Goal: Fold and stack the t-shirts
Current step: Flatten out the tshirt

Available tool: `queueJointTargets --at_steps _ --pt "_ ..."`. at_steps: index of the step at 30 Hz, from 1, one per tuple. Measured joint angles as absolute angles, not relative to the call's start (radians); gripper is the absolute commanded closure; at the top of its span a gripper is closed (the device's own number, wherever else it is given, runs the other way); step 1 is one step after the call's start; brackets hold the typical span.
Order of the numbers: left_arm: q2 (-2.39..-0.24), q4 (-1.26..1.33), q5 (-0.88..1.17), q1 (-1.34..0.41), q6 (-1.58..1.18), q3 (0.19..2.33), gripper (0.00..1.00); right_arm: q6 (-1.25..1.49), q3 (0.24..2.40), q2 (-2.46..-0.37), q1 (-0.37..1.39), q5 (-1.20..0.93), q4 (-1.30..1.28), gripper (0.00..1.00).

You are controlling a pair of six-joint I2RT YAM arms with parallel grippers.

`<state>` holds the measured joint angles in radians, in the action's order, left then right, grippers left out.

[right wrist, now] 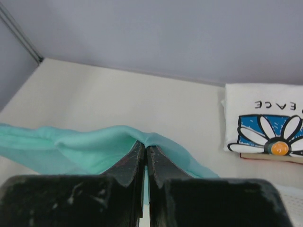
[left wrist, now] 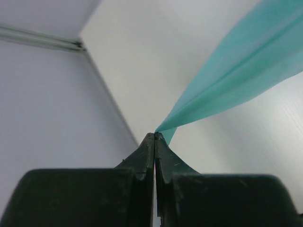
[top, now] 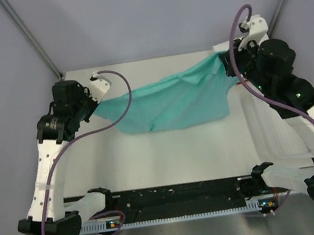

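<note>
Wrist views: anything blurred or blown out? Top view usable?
Left wrist: left gripper dark and soft up close, teal shirt slightly blurred, table near white. Right wrist: right gripper dark, daisy shirt print legible. Top: even light, no hard shadows.

Two t-shirts in all — one teal-green shirt (top: pixel 172 101) and one white daisy-print shirt (right wrist: pixel 262 125) — plus two grippers, the left gripper (left wrist: pixel 155 137) and the right gripper (right wrist: pixel 145 146), and one table (top: pixel 167 151).

The teal t-shirt (top: pixel 172 101) hangs stretched between left gripper (top: pixel 97 101) and right gripper (top: pixel 224 56).
</note>
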<state>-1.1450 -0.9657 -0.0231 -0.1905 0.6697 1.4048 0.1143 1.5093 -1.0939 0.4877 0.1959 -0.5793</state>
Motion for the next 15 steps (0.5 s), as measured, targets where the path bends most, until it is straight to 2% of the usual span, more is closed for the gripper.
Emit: queueJointTargets --at_steps 8,15 --pt "-0.995 -0.971 -0.121 -0.191 0.715 1.692 1.0 0.125 1.672 -0.961 0.488 0.078 -0.584 1.0" --pt "-0.947 -1.018 -0.1 -0.191 0.716 1.803 1.0 0.161 1.711 -0.886 0.488 -0.017 -0.582 1.0"
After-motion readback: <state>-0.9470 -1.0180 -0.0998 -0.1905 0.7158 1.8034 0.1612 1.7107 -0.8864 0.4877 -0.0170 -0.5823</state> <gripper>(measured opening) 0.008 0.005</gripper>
